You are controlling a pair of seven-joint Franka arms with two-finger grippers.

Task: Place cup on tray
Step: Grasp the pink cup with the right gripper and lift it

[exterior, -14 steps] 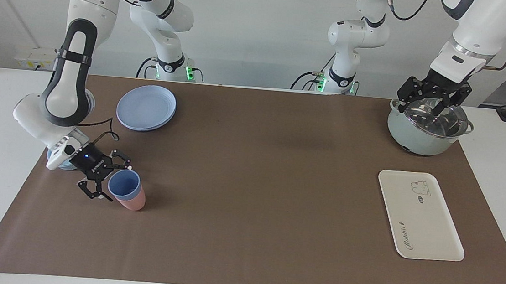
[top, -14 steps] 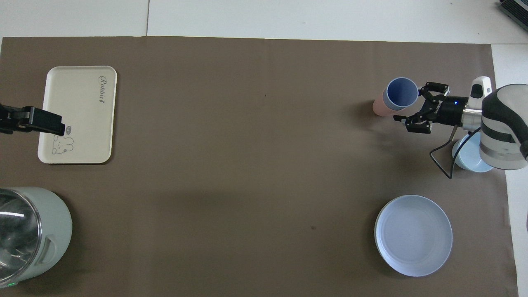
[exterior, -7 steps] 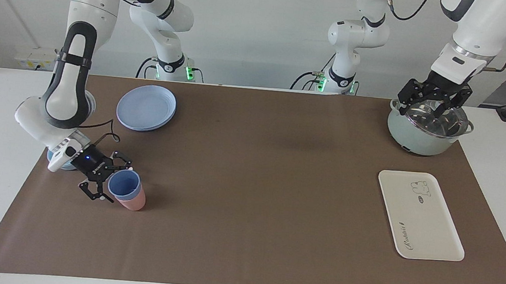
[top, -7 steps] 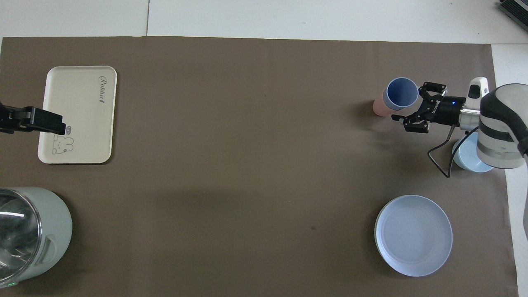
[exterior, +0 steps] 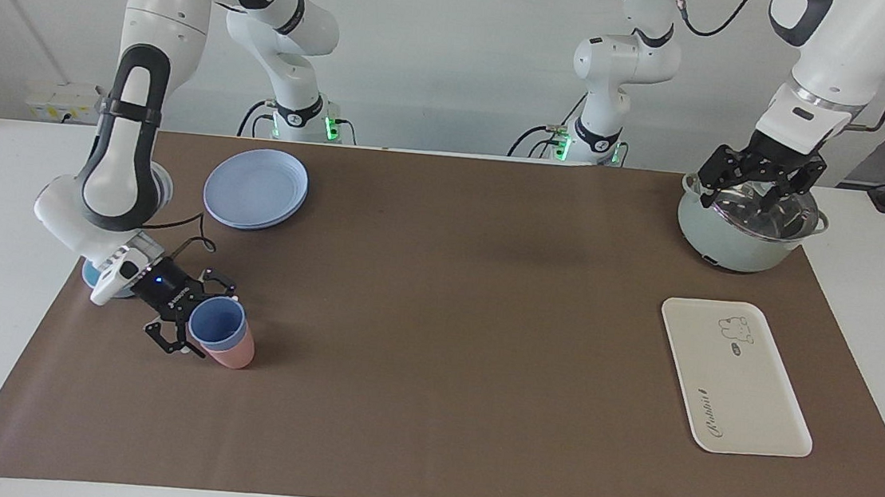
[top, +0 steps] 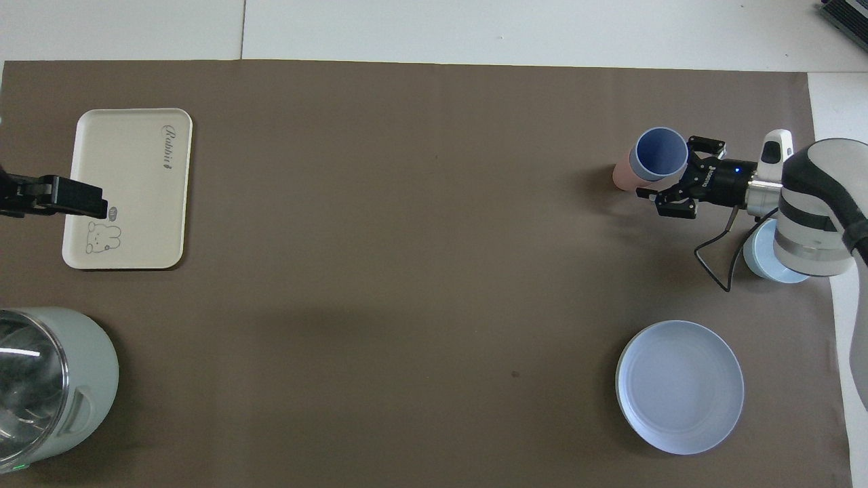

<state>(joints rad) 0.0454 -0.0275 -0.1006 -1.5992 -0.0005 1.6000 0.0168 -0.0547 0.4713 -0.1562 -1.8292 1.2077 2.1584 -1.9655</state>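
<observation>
The periwinkle-blue cup (exterior: 216, 322) (top: 658, 153) stands upright, nested in a pink tumbler (exterior: 234, 355) (top: 620, 177), at the right arm's end of the table. My right gripper (exterior: 198, 317) (top: 680, 175) is low beside the cup and open, its fingers starting to straddle the cup's wall; I cannot tell whether they touch it. The cream tray (exterior: 749, 403) (top: 135, 142) lies bare at the left arm's end. My left gripper (exterior: 760, 187) (top: 64, 198) hangs open in the air over the tray.
A pale green pot (exterior: 723, 241) (top: 74, 379) with a glass lid stands nearer to the robots than the tray. A round blue plate (exterior: 255, 188) (top: 678, 386) and a low light-blue bowl (exterior: 97, 280) (top: 763, 261) lie close to the right arm.
My right gripper has slid a little closer to the cup, still open. The left gripper has sunk slightly over the tray. The cup has not moved.
</observation>
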